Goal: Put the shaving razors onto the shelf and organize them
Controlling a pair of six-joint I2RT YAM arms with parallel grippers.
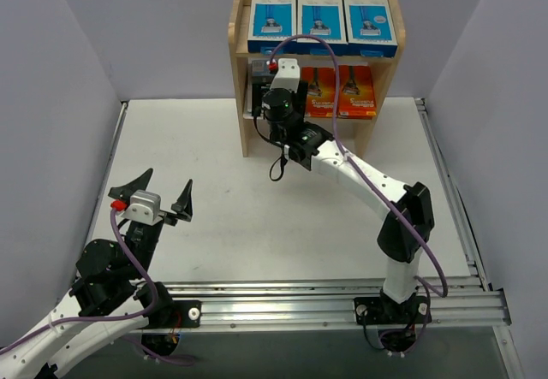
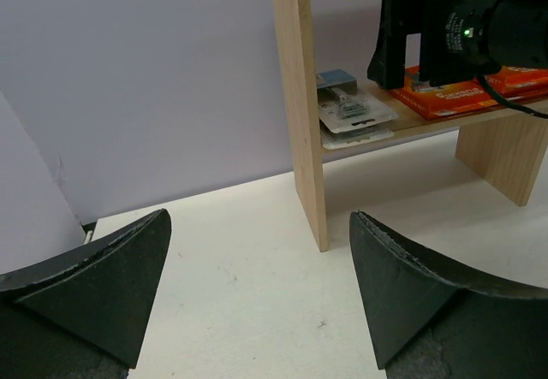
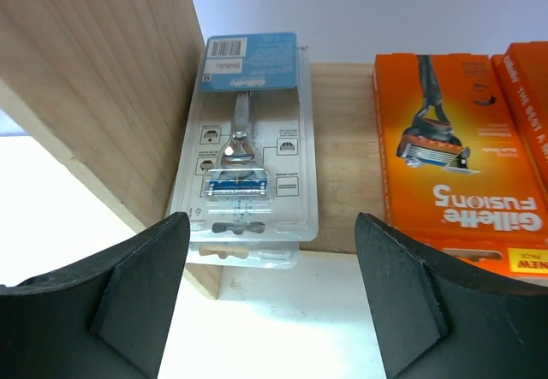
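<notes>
Blister cards [image 3: 248, 139] left of boxes [image 3: 454, 165]

Middle tier [image 3: 342, 139]: a bare strip between blister pack [image 3: 253, 156] and orange box [image 3: 454, 156] — the right pincer [image 3: 272, 218], jaws apart, faces it. Side panel [image 3: 103, 97] blocks the pack's left. Bare bench [image 2: 257, 310] lies before the left pincer [image 2: 261, 216].

A matte white table [image 1: 214, 225] sits between plain pale-lavender panels: left wall [image 1: 43, 122], far wall [image 1: 154, 28], right wall [image 1: 505, 97]. An aluminium rail [image 1: 282, 298] spans its near edge. Lighting is soft and even.
</notes>
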